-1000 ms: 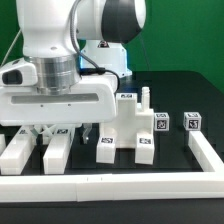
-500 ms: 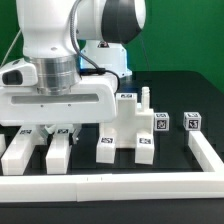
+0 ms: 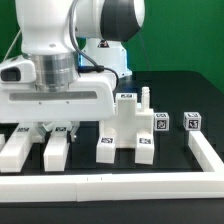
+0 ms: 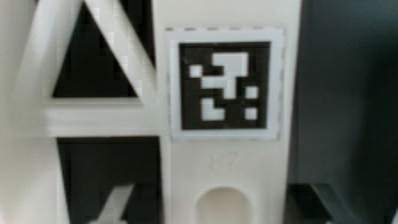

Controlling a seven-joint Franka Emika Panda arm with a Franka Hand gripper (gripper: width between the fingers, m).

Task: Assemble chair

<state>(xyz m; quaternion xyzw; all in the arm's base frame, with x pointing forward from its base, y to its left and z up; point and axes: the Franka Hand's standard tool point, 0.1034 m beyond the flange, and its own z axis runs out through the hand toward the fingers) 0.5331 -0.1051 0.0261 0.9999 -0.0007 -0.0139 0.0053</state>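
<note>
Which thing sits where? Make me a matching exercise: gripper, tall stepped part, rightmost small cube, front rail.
1. gripper
2. tall stepped part
3. rightmost small cube
4. front rail

a. nearest the side rail, exterior view's right
b. along the near edge
c. centre of the black table
d. over the long blocks, exterior view's left

Pairs: 1-d, 2-c, 3-a, 4-b

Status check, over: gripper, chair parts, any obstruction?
Gripper shut, low over a tagged chair slab; hold unconfirmed. Part-built chair section stands to the exterior view's right. No obstruction seen.
</note>
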